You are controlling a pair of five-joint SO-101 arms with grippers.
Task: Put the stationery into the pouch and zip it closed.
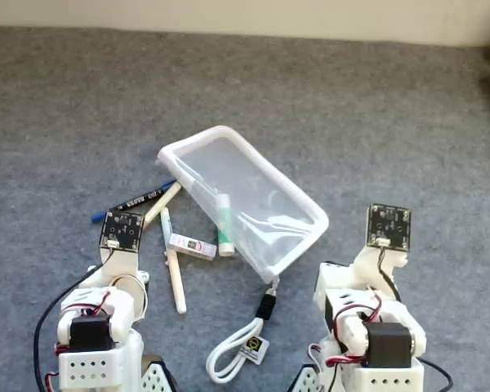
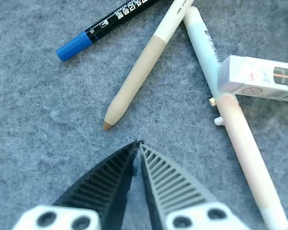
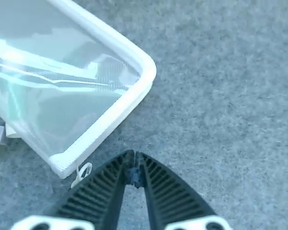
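Bare grey felt table cover [image 1: 376, 98] stretches beyond the translucent white-rimmed pouch [image 1: 253, 180] and off its right side, giving wide passage there. The left gripper [image 2: 137, 143] (jaws together) has a small bare patch just ahead of its tips, then a fan of obstacles: a blue-capped black marker [image 2: 110, 21], a beige-tipped cream pen [image 2: 139, 72], a mint-and-peach pen [image 2: 242, 139] and a small white carton [image 2: 259, 77] lying across it. Between the arms, a coiled white cable [image 1: 229, 349] takes up the near strip. The right gripper [image 3: 134, 158], likewise closed, sits near the pouch's corner, with open cover on its outer side.
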